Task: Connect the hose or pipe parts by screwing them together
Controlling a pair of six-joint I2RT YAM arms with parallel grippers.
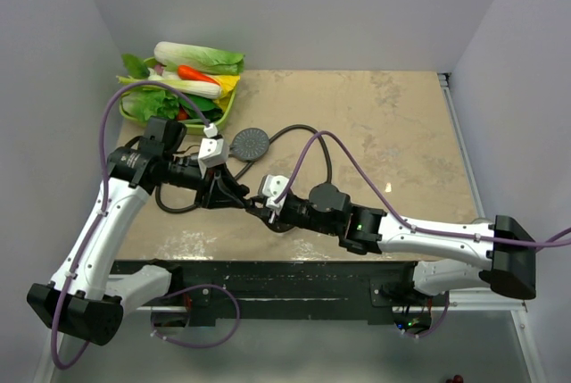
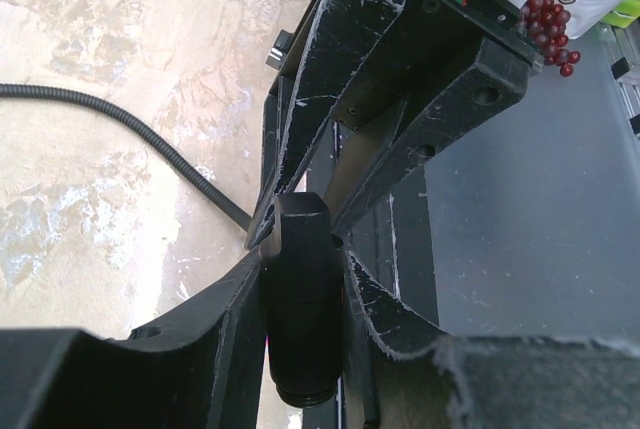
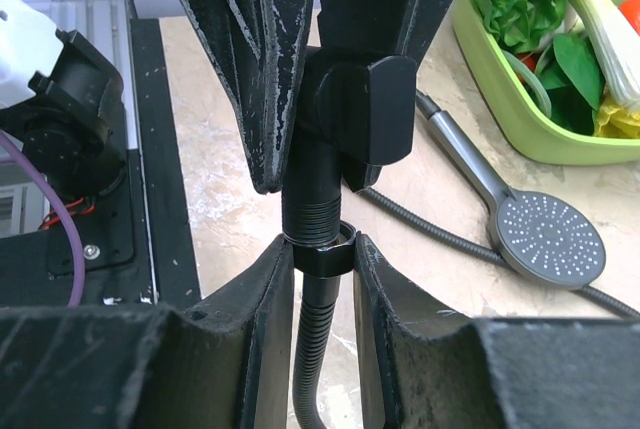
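In the right wrist view my right gripper (image 3: 322,247) is shut on the hose's black end nut (image 3: 325,254), and the ribbed hose (image 3: 315,349) hangs down between the fingers. Just above the nut is the threaded end of a black fitting (image 3: 315,211), with the nut's rim at its lowest threads. My left gripper (image 2: 300,249) is shut on that fitting's smooth body (image 2: 303,319). Both grippers meet tip to tip near the table's front, left gripper (image 1: 230,194) and right gripper (image 1: 266,209). The grey shower head (image 1: 251,144) lies face up behind them, its hose (image 1: 308,133) looping to the right.
A green tray (image 1: 219,120) of toy vegetables stands at the back left, close to the left arm. Purple cables (image 1: 335,146) arch over both arms. The black base plate (image 1: 294,280) runs along the near table edge. A bag with red grapes (image 2: 552,24) lies off the table.
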